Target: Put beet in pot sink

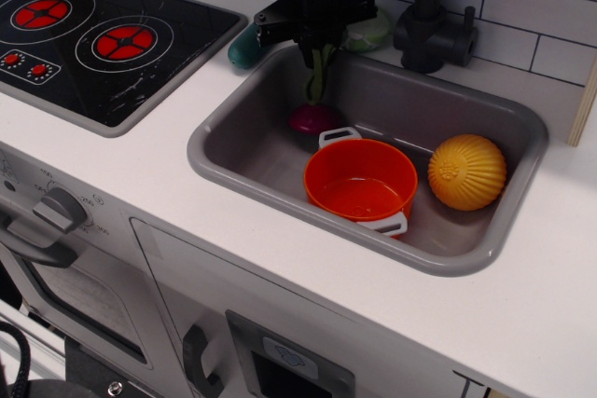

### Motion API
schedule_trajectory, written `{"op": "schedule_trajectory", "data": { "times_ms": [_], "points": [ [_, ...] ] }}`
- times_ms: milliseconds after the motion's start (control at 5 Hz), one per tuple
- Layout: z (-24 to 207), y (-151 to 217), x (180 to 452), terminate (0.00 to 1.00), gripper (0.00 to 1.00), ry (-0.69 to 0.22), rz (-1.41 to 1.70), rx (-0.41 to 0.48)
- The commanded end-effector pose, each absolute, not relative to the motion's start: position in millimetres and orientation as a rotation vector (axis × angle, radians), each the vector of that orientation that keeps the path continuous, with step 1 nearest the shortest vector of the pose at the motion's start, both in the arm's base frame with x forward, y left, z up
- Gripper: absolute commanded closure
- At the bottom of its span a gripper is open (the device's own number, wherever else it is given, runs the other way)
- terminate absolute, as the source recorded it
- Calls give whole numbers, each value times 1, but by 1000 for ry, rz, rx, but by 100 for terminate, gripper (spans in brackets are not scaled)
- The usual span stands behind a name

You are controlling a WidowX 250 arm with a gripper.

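Observation:
The magenta beet (314, 118) hangs by its green stalks from my gripper (319, 48), which is shut on the stalks above the back left part of the grey sink (233, 109). The beet's root is lifted slightly off the sink floor, just behind the orange pot (361, 182). The pot stands upright and empty in the middle of the sink, with white handles at its back and front. The beet is outside the pot.
A ribbed yellow-orange ball (466, 171) lies in the sink right of the pot. A black faucet (432, 25) stands behind the sink. A teal item (242, 46) and a green item (368, 30) lie on the counter behind. A black stove (103, 34) is at left.

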State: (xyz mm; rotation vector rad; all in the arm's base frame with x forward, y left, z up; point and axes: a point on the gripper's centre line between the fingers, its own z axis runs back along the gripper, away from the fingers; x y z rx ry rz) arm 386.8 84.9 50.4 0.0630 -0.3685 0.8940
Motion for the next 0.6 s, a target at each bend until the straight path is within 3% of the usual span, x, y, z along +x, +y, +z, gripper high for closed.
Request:
{"op": "schedule_trajectory", "data": {
  "times_ms": [0, 200, 400],
  "points": [
    [130, 83, 372, 0, 100, -462, 897, -83],
    [148, 69, 358, 0, 100, -411, 876, -157],
    [145, 48, 340, 0, 100, -340, 804, -167]
  ]
}}
